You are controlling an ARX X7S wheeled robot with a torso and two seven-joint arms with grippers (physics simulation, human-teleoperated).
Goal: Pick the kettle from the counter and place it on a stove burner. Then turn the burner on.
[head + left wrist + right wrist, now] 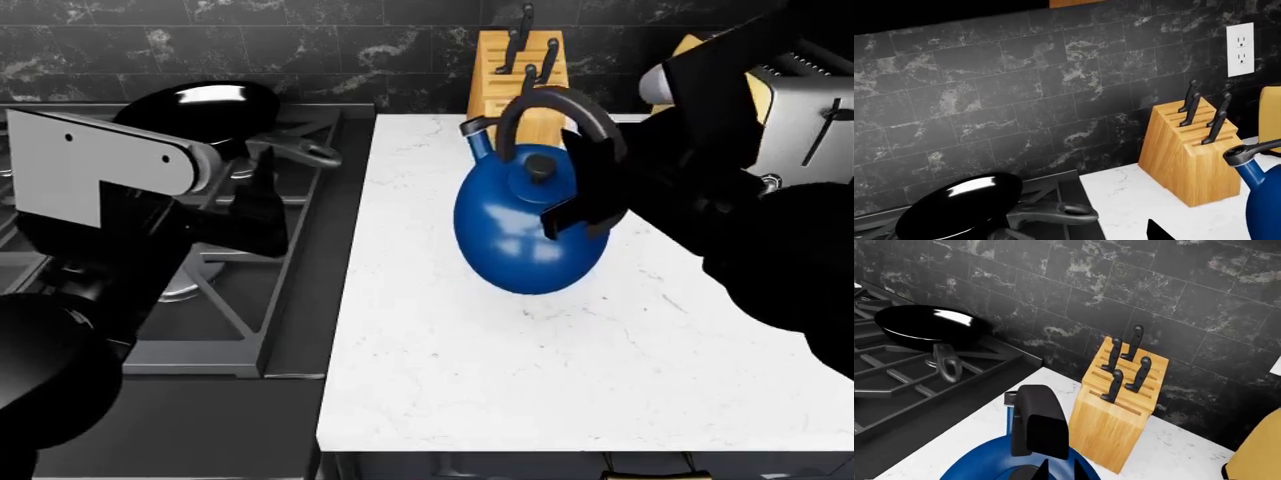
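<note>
We've got the right gripper (577,195) with its fingers clamped on the kettle (527,228) handle, kettle held up above the white surface (534,380) just right of the stove (267,310). Left gripper (260,205) hovers over the grates; can't tell if it's open.

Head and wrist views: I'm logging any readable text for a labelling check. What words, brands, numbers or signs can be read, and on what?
None can be read.
The kettle, knife block, frying pan, wall outlet and toaster show no lettering.

Kettle (1264,200) cut by frame edge; toaster (807,110) partly hidden.
</note>
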